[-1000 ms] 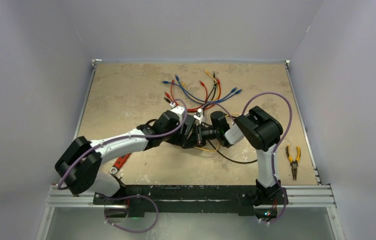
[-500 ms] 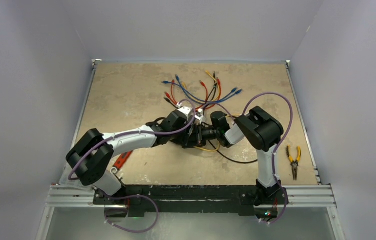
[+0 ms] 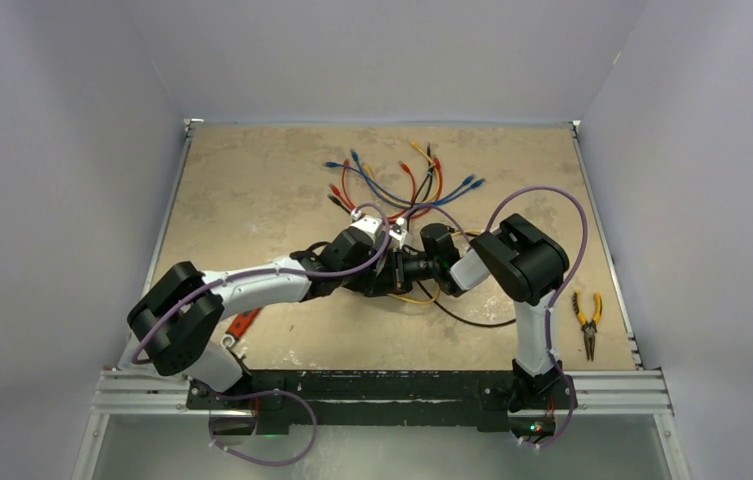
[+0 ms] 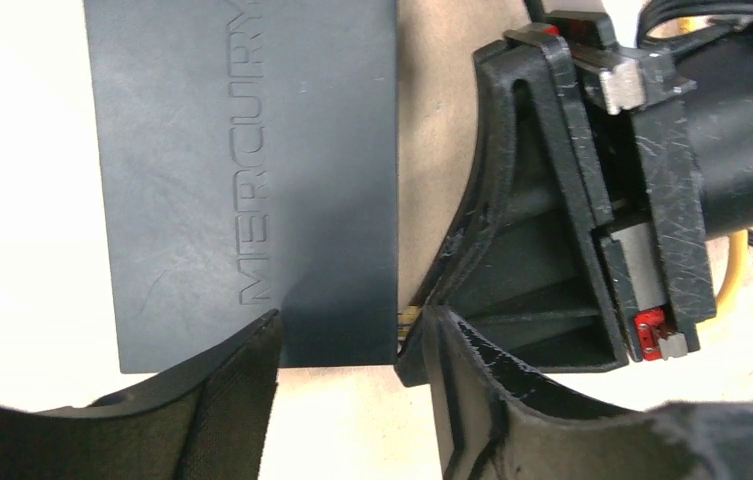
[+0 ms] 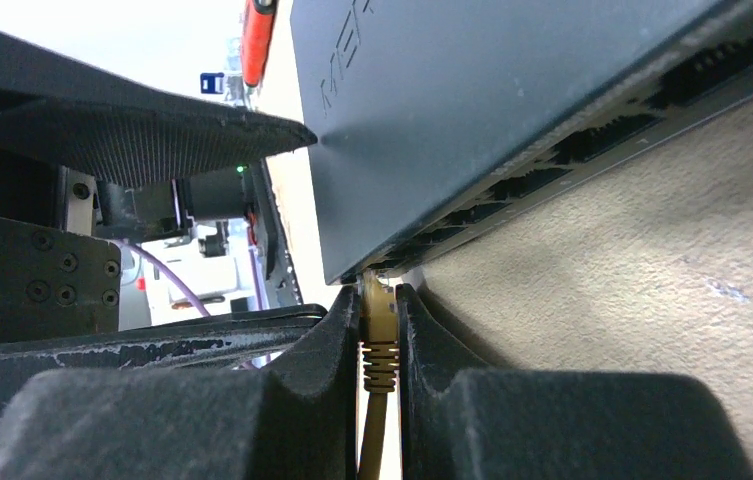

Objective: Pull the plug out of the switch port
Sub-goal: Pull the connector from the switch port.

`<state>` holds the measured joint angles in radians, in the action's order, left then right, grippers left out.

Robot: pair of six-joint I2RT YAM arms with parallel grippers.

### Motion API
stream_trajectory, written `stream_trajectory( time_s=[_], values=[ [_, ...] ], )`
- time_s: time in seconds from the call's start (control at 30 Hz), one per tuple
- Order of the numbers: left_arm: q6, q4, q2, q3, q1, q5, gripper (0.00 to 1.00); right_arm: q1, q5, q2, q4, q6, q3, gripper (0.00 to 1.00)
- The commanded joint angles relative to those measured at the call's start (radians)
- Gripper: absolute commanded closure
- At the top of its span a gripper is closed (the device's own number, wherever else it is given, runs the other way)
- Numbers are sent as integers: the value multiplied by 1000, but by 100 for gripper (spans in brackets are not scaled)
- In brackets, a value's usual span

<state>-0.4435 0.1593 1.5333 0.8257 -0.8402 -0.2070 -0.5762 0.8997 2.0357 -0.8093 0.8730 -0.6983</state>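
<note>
**Left wrist view.** The switch (image 4: 242,180) lies flat on the tabletop (image 4: 22,200) and fills the upper left of the frame, with "MERCURY" embossed on its top face. Its lower right corner falls within the gap of the left tool (image 4: 350,330), whose jaws stand well apart with nothing gripped. One finger (image 4: 222,400) overlaps the top face near the lower edge, and the other sits just beyond the right-hand edge. Whether either finger touches the case cannot be told. The right tool fills the right of the frame, its tips meeting the switch at that same corner.

**Right wrist view.** The switch occupies the upper right, with its row of sockets (image 5: 602,140) running down toward the centre. The right tool (image 5: 379,300) is closed tightly on the yellow plug (image 5: 380,325). The plug sits in the end socket at the switch corner, and its yellow cable (image 5: 374,440) drops between the fingers.

**Top external view.** Both tools meet at mid-tabletop, and the wrists hide the switch.
- Loose patch cables (image 3: 402,185) fan out just above them.
- Bare surface shows at upper left and below the arms.
- Pliers (image 3: 586,322) lie near the right edge.
- A red-handled tool (image 3: 243,322) lies at lower left beside the left arm.
</note>
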Motion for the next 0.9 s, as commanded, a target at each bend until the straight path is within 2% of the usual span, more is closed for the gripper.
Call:
stream_trajectory(
  time_s=[0.0,0.23,0.4,0.87],
  values=[
    [4,120,23,-59,24,-187,44,-4,40,-12,38,-101,40,100],
    [-19,138,-34,-105,25,-196,38,-2,42,-11,51,-113,40,100],
    [-37,155,-30,-111,25,-195,38,-2,49,-17,56,-119,46,100],
    [30,-4,-8,-120,3,49,34,-2,76,-40,43,-156,43,100]
  ],
)
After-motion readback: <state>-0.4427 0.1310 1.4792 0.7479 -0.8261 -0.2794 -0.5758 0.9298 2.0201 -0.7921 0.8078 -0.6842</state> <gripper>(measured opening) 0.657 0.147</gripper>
